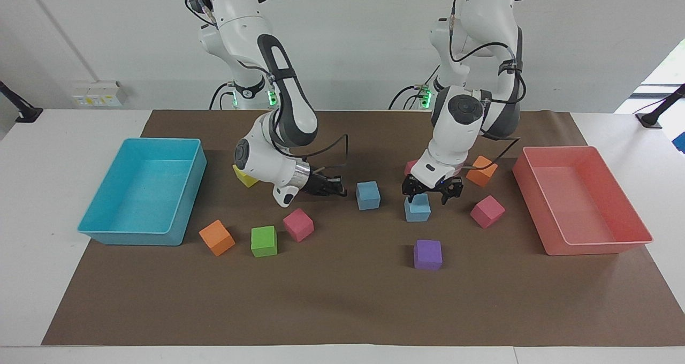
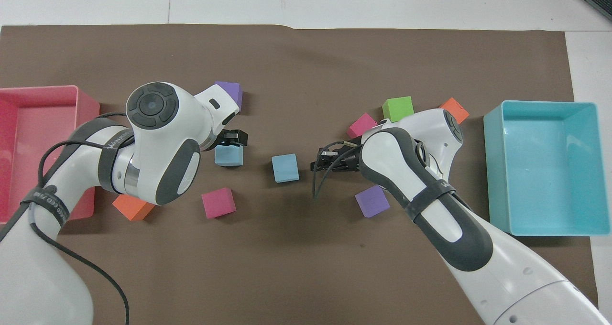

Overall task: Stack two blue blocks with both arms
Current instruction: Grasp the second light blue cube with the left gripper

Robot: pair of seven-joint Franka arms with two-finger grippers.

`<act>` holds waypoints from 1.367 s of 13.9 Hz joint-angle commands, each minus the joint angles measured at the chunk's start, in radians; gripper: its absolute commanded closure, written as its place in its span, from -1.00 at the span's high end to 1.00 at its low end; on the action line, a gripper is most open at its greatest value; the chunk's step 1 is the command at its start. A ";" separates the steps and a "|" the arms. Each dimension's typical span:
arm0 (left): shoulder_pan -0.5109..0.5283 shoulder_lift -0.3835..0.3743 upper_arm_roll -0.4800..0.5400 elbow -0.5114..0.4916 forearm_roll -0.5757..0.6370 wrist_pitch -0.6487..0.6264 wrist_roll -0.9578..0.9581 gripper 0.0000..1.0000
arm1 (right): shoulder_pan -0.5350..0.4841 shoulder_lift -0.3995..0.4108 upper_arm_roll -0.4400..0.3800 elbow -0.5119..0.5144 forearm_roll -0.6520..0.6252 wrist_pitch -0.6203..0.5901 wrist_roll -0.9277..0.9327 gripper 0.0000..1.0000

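Found two blue blocks unstacked on the brown mat (image 1: 342, 300) of the tabletop, side by side with a gap between. Took clock directions from the facing view. Saw the left fingers (image 1: 410, 191) still above the blue block (image 1: 417, 210), spread open over its top and not closed on it; could not tell any contact with its sides. Saw that block at three o'clock of the other blue block (image 1: 368, 195). Saw the right fingers (image 1: 337, 186) pinched shut on nothing, low over the mat, just at nine o'clock of the other blue block and apart from it. Noted a purple block (image 1: 427, 255) at six o'clock of the blue block, a pink block (image 1: 487, 211) at three o'clock and an orange block (image 1: 481, 170) near two o'clock. Noted a red bin (image 1: 599, 248) at the left arm's end of the tabletop and a teal bin (image 1: 134, 238) at the right arm's end.
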 commanded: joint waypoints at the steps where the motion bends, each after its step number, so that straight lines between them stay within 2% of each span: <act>1: -0.019 0.003 0.016 -0.047 0.017 0.069 -0.021 1.00 | -0.012 -0.004 0.010 -0.028 0.071 0.023 -0.051 -1.00; 9: -0.052 0.058 0.018 -0.063 0.017 0.122 -0.078 1.00 | -0.024 -0.010 0.008 -0.048 0.072 0.017 -0.060 -1.00; 19: -0.045 0.055 0.018 -0.078 0.017 0.113 -0.107 1.00 | -0.033 -0.018 0.007 -0.069 0.072 0.022 -0.072 -1.00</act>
